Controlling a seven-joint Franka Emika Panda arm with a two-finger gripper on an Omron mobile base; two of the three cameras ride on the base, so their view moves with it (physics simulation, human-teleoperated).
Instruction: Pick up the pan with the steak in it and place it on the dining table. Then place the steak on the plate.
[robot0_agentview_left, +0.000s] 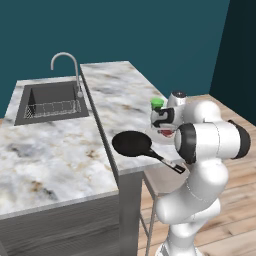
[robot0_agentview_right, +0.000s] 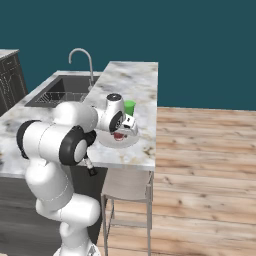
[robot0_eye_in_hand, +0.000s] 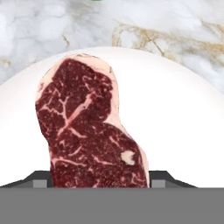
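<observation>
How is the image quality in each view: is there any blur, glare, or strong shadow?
Hand view: the steak is sharp, and the plate is evenly bright white with almost no shadow. Left base view: the pan is flat black without glare. Right base view: soft and low in detail, with the gripper partly hiding the plate.

Readable text: I find none | labels, brands: none legible on steak (robot0_eye_in_hand: 89, 131), plate (robot0_eye_in_hand: 183, 127), pan (robot0_agentview_left: 132, 144) or green cup (robot0_agentview_left: 157, 103) | numbers, signs: none on dining table (robot0_agentview_left: 120, 95)
</observation>
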